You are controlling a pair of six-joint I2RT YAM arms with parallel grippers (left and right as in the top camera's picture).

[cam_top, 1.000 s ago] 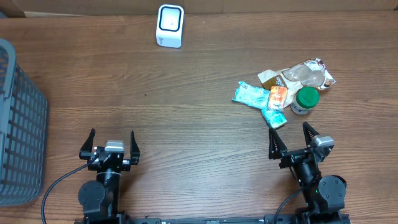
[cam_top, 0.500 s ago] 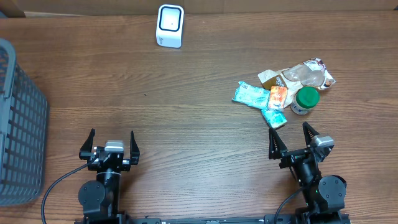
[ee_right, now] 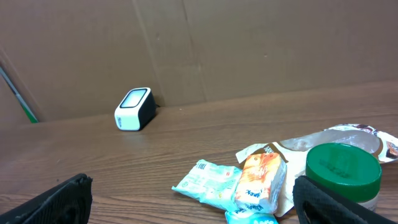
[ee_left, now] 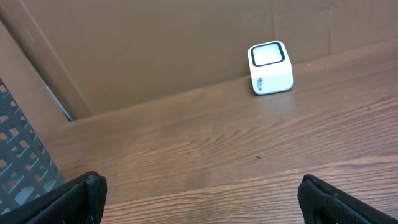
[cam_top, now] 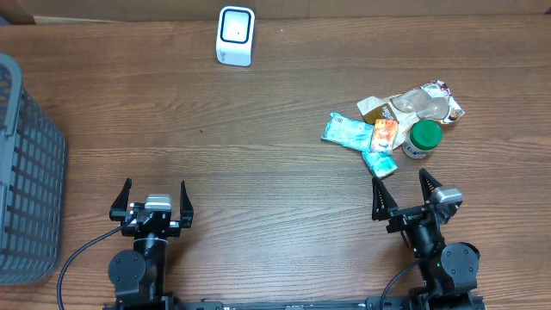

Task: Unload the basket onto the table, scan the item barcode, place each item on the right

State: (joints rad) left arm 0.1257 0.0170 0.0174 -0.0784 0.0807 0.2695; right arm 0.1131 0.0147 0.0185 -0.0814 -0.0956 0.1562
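A white barcode scanner with a dark-rimmed window stands at the table's far edge; it shows too as the scanner and the scanner. A pile of items lies at the right: a teal packet, an orange packet, a green-lidded jar, a crumpled clear wrapper. In the right wrist view the orange packet and jar lie just ahead. My left gripper and right gripper both rest open near the front edge, holding nothing.
A grey mesh basket stands at the left edge, its wall also visible as the basket. A brown cardboard wall backs the table. A second teal packet lies nearest the right gripper.
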